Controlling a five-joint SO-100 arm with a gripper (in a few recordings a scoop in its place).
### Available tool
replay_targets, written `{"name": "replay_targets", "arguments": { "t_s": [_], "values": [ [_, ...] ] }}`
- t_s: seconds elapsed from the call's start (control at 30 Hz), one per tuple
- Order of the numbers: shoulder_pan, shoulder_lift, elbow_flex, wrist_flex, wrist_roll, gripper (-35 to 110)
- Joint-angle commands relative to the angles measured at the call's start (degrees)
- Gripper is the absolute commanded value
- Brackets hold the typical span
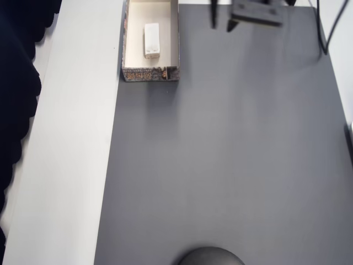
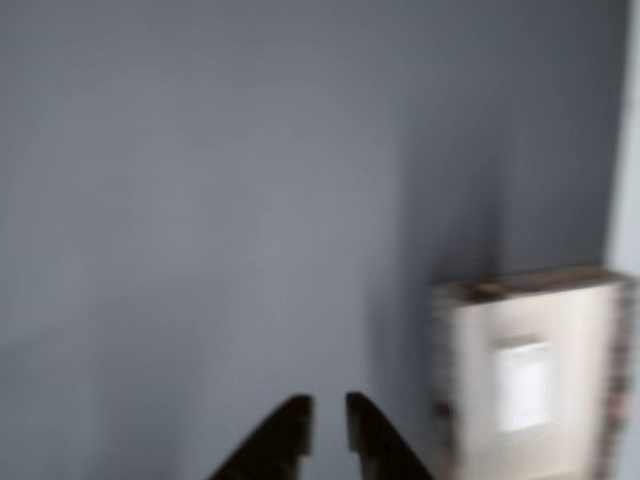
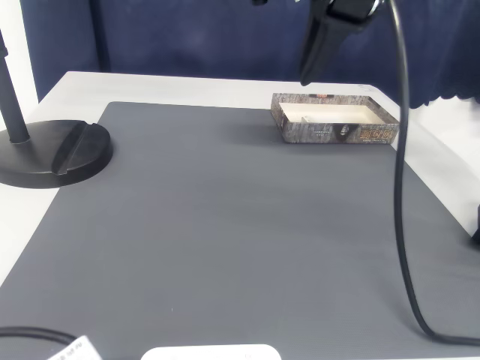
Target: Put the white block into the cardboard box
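Looking down from overhead, we see the white block (image 1: 151, 40) lying flat inside the cardboard box (image 1: 127, 49), roughly in the middle of its cream floor, long side running along the box's length and apart from all four walls. The box sits at about eleven o'clock in that view, at the seam where the grey mat (image 1: 231, 165) meets the bare white table (image 1: 71, 154); its patterned front wall faces six o'clock.

Our gripper (image 1: 222, 23) hangs at twelve o'clock near the top edge, off to the three o'clock side of the box and not touching it. In the wrist view the gripper (image 2: 329, 415) shows two dark fingertips (image 2: 285, 430) at six o'clock with only a thin gap between them, so we read the jaws as narrow and holding nothing. That view is blurred, yet the box (image 2: 470, 380) is plain at four o'clock with the block (image 2: 524, 385) pale inside it.

From the fixed view the box (image 3: 330, 133) stands at one o'clock on the mat's far edge, the arm raised above and in front of it. A black round stand base (image 3: 52, 154) rests at nine o'clock, and a black cable (image 3: 401, 210) droops down at three o'clock.
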Motion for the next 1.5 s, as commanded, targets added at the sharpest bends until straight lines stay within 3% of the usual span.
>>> {"name": "replay_targets", "arguments": {
  "t_s": [0.0,0.6,1.1,1.47],
  "values": [
    [-7.03,7.73,5.10,-0.09,-8.53,-2],
    [-33.22,30.23,37.88,-8.26,-31.82,-2],
    [-34.28,60.64,64.95,-10.02,-35.33,-2],
    [-34.37,79.01,83.23,-17.67,-34.80,-2]
  ]
}}
